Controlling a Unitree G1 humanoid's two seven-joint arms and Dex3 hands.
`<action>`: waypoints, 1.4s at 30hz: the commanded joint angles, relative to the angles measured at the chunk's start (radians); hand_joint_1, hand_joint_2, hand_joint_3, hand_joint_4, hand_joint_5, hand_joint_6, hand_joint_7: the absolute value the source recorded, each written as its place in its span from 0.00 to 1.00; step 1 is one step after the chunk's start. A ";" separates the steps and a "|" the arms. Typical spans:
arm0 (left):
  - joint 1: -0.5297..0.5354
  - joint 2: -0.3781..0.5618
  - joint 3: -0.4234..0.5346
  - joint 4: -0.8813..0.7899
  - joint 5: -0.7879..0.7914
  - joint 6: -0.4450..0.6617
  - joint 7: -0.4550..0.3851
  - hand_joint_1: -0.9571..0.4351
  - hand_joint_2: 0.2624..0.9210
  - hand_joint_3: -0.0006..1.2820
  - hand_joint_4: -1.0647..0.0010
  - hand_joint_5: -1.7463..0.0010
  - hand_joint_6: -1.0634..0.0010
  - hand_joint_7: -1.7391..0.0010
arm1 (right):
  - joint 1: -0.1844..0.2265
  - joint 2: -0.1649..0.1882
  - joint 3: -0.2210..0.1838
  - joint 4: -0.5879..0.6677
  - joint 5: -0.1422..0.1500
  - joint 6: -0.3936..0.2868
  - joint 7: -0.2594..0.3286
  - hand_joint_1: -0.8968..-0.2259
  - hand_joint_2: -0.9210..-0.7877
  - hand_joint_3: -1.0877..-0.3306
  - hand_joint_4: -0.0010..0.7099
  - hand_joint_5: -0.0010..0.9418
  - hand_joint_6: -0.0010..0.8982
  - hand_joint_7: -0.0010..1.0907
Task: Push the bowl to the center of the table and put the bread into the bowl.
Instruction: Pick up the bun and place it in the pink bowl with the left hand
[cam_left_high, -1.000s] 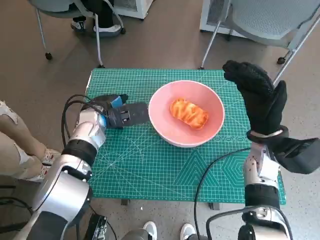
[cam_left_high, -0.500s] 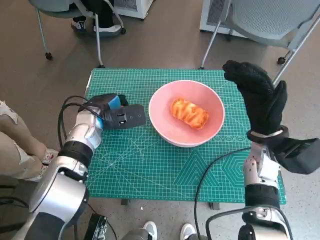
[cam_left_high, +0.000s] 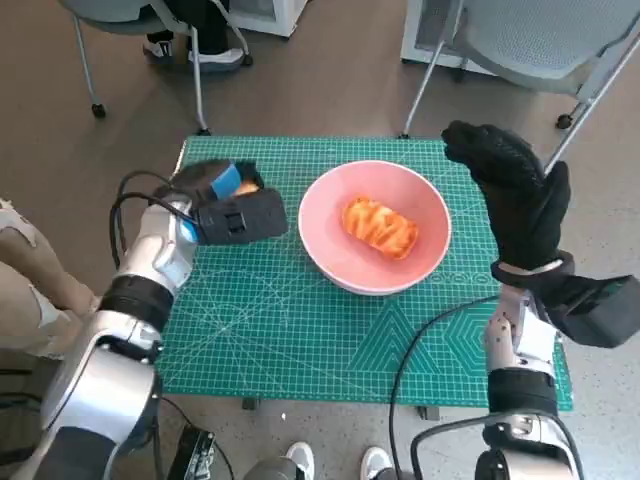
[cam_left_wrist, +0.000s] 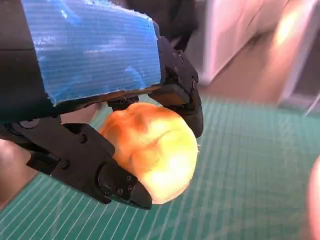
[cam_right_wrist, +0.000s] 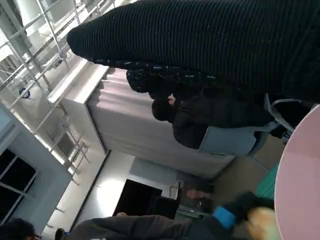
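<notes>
**Carry the roll across and lower it into the bowl**

Held now above the left part of the green cutting-mat table (cam_left_high: 300, 340): a round golden bread roll (cam_left_wrist: 152, 150), clamped by the black fingers (cam_left_wrist: 117, 182) of the blue-taped left hand (cam_left_high: 232, 205) from two sides. Sitting about mid-table, just right of that hand in the head view: the wide pink bowl (cam_left_high: 330, 260), already with one orange striped pastry (cam_left_high: 378, 226) inside, so probably no more pushing needed.

Lift the roll a little higher than the near rim before going right, to avoid knocking the bowl. Aim for the bare pink floor on the left side of the pastry. Loosen the grip only when low inside, so no bounce over the rim.

Room enough between hand and bowl. On the right border of the table: the right hand in its black knitted glove (cam_left_high: 515, 195), raised, stretched out and holding nothing, apart from the bowl. Beware of the table's far edge near the left hand.
</notes>
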 joint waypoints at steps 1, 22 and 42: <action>0.045 0.044 0.053 -0.198 -0.020 0.027 -0.003 0.69 0.96 0.06 0.34 0.26 0.32 0.47 | 0.011 0.005 0.004 0.018 0.002 0.016 0.001 0.38 0.00 0.52 0.38 0.00 0.10 0.48; 0.197 0.036 0.145 -0.933 0.036 0.113 -0.042 0.69 0.97 0.03 0.28 0.41 0.36 0.33 | 0.018 0.008 0.005 0.006 0.009 0.022 0.006 0.37 0.00 0.53 0.38 0.00 0.10 0.49; 0.094 -0.166 0.054 -0.673 -0.057 -0.058 -0.128 0.69 1.00 0.10 0.37 0.30 0.52 0.29 | 0.034 0.011 0.000 -0.012 0.006 0.017 -0.002 0.36 0.00 0.53 0.38 0.00 0.10 0.48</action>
